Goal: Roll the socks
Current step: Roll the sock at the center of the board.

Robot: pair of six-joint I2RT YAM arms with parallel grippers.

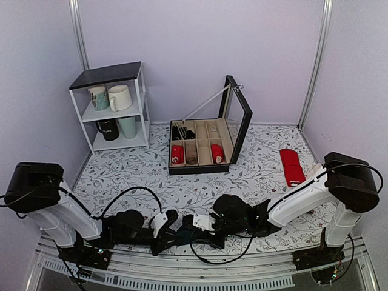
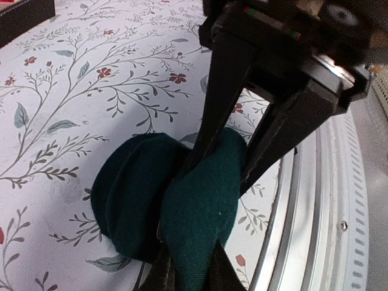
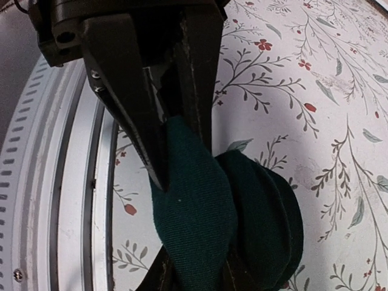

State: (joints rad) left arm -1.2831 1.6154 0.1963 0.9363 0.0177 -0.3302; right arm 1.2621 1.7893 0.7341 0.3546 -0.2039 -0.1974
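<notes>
At near table (image 2: 73,91) edge, left end effector (image 2: 189,273) and right end effector (image 3: 194,276) both clamped on rolled socks (image 2: 127,194).

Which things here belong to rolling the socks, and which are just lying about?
In the job: green socks; left gripper and right gripper, both clamped on them.
Lying about: red socks on the table, open box, shelf, mugs.

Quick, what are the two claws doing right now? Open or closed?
Left claw: closed, pinching the green socks.
Right claw: closed, pinching the same socks.
</notes>
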